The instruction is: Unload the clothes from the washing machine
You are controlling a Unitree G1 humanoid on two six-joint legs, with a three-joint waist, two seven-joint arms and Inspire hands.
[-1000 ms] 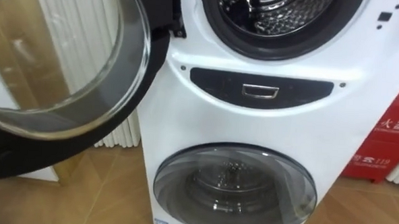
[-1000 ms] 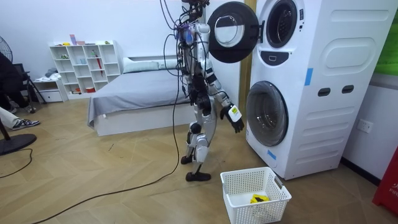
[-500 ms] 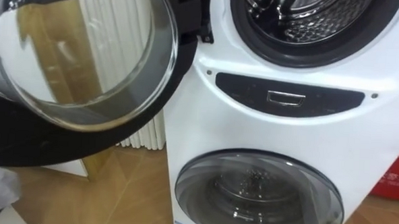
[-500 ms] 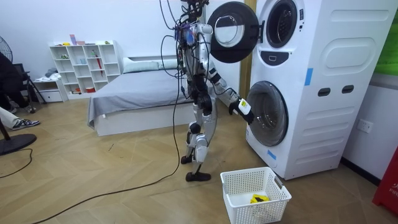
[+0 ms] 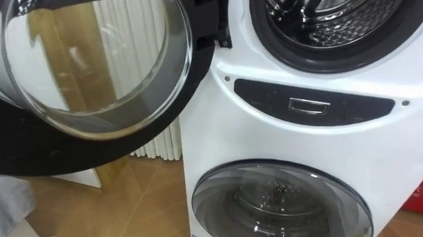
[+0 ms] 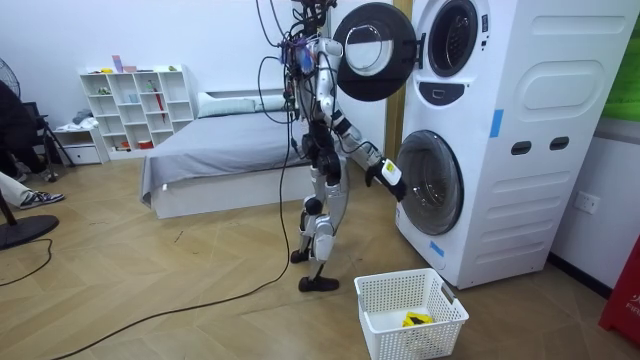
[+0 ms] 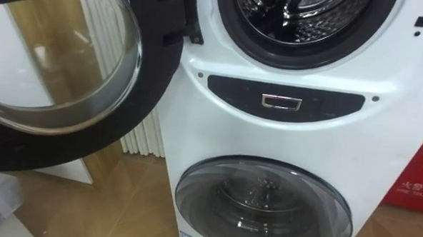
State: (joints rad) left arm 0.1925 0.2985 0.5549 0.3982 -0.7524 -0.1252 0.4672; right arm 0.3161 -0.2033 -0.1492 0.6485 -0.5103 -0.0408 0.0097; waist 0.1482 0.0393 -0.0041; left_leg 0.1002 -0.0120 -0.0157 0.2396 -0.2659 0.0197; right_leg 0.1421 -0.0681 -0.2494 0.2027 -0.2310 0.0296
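The round glass door with a black rim (image 5: 92, 56) hung open at the left, clear of the white stacked washing machine (image 5: 210, 140). To its right gaped the upper steel drum (image 5: 330, 24). What showed of it was bare perforated metal, so any clothes probably lay deeper in. Below it sat the shut lower glass door (image 5: 283, 207). In the room view the robot stood facing the machine, its right hand (image 6: 385, 175) near that lower door, fingers too small to read. The drum mouth lay above and ahead of that hand, so the reach likely had to go up. A white lattice basket (image 6: 410, 345) stood on the floor nearby.
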